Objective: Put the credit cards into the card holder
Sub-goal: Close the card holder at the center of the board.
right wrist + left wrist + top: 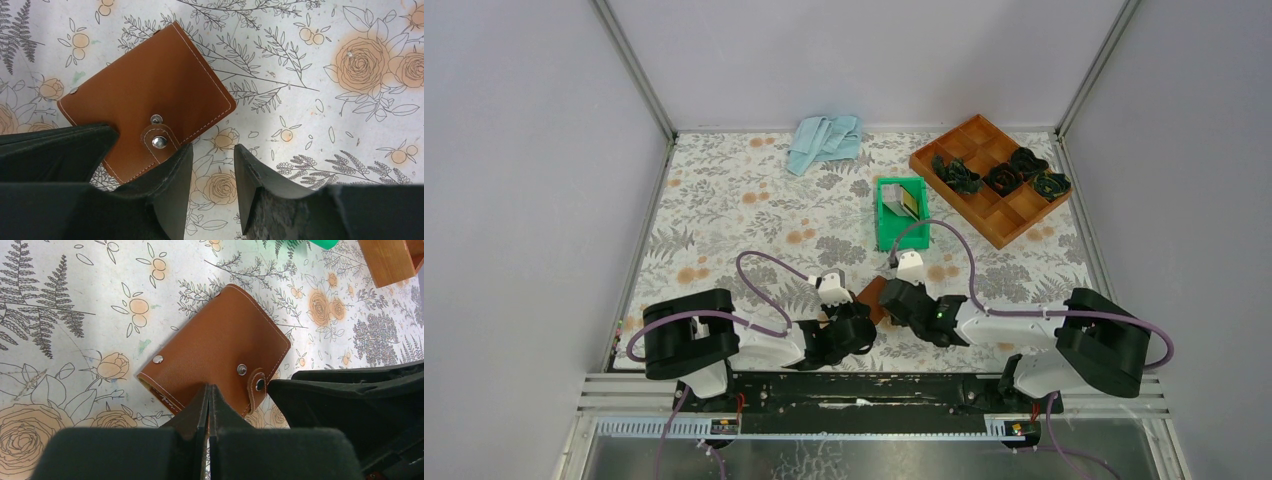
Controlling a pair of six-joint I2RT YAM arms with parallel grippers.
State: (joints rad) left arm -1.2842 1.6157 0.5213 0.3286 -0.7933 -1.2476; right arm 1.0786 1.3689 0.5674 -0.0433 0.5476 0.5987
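Progress: basically zero imo. Up close, left gripper [208, 390] is pressed together at the card holder [220, 340] edge, right gripper [212, 155] spread by its snap tab [159, 142]. Holder's folded shut on the desk [724, 200]; credit cards [908, 203] sit farther back in green bin [886, 225], none loaded.

Card holder [215, 345] lies on the table [724, 200] (near edge); bin [886, 225] behind it, tray [1004, 222] right of bin.

Bright, even, soft light; near edges perhaps blurry.
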